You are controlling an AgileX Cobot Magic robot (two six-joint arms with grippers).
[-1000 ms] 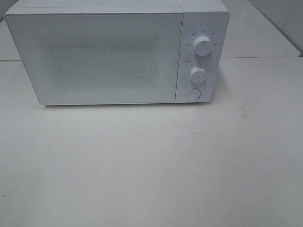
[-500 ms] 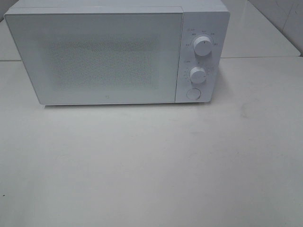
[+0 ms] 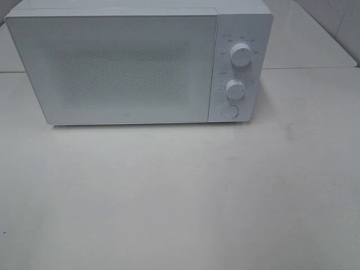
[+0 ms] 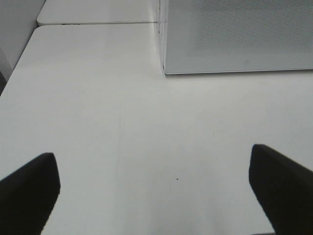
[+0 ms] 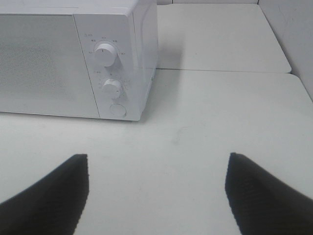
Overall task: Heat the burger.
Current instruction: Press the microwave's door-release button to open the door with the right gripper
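From the high camera you see a white microwave (image 3: 140, 62) at the back of the pale table (image 3: 180, 197). Its door (image 3: 118, 67) is closed, and an upper knob (image 3: 241, 54), a lower knob (image 3: 235, 89) and a round button (image 3: 229, 111) run down its right panel. Neither arm shows in this view. The burger is nowhere to be seen, and the speckled door hides whatever is inside, so you cannot tell whether it sits in the oven or out of frame. In the left wrist view the left gripper (image 4: 154, 164) hangs over bare table in front of the microwave's left corner, its two dark fingers spread wide with nothing between them. In the right wrist view the right gripper (image 5: 157, 159) faces the control panel from well back, its fingers also apart and empty, with the knobs and button clearly ahead of it. Judging by this, you are moving the right arm, with both arms withdrawn and nothing in hand. If the burger is not yet inside, your next move is probably to press the round button with the right gripper to open the door. If it is inside, a turn of a knob is what remains. Either way, close the right fingers for a firm, narrow contact on the control.
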